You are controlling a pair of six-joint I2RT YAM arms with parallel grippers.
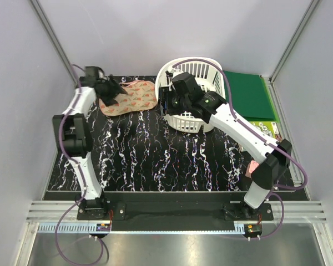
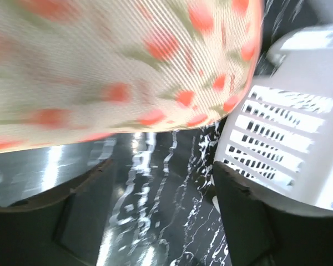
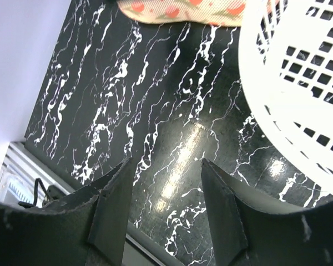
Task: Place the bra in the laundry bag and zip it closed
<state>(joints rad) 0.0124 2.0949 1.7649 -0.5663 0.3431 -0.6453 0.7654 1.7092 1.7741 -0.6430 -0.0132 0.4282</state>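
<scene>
- left hand (image 2: pixel 161 172): fingers spread wide, nothing between them but bare counter (image 1: pixel 155 155); it sits at the far-left corner, over the left end of the laundry bag (image 1: pixel 134 98)
- laundry bag: flat on the counter at the far left; in the left wrist view its tulip-print fabric fills the upper frame, just above the finger gap, blurred
- bra: cannot make it out in any view; in the top view the black mass on the bag's left end can't be told from the hand itself
- right hand (image 3: pixel 166 163): open, fingers apart, only counter showing in the gap, holding nothing; it hangs between the bag's right end and the left wall of the white basket (image 1: pixel 195 91)
- white basket: slotted plastic, upright, far centre, just right of the bag; the right arm crosses over its near side
- bag's right edge shows at the top of the right wrist view, the basket wall close on that view's right
- green folder (image 1: pixel 247 94): flat, far right, beside the basket
- printed packet (image 1: pixel 265 130): near the folder's near edge, partly under the right arm
- small pink-red item (image 1: pixel 250 168): right edge of the counter, beside the right arm; too small to identify
</scene>
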